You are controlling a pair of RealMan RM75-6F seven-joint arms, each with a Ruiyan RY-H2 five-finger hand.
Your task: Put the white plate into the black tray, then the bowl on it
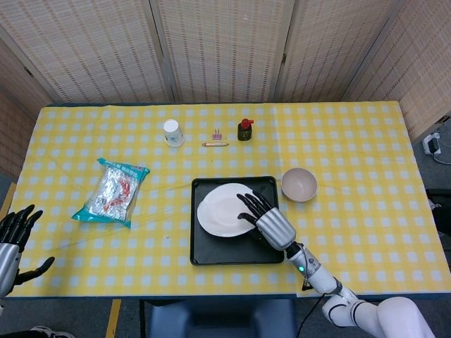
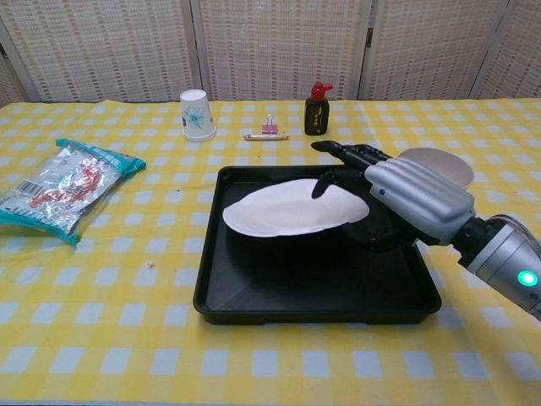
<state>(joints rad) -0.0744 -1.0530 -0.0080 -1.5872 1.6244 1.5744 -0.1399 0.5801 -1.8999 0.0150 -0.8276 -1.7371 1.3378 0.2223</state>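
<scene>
1. The black tray lies at the table's near edge; the bowl stands just beside its far right corner.
2. The white plate hovers nearly flat over the tray, gripped at its right rim by the right hand.
3. The left hand is spread, holding nothing.
4. Advice: level the plate, lower it until seated, then release.
5. No writing is legible.

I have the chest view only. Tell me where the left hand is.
Observer: The left hand hangs off the table's near left corner, fingers spread, holding nothing.
Operator: Now place the bowl for me.
Observer: From above, the bowl stands on the cloth outside the black tray, beside its far right corner.
Operator: Give me the plate's spot.
Observer: The white plate covers the tray's far left part, and the right hand holds its right edge.
</scene>
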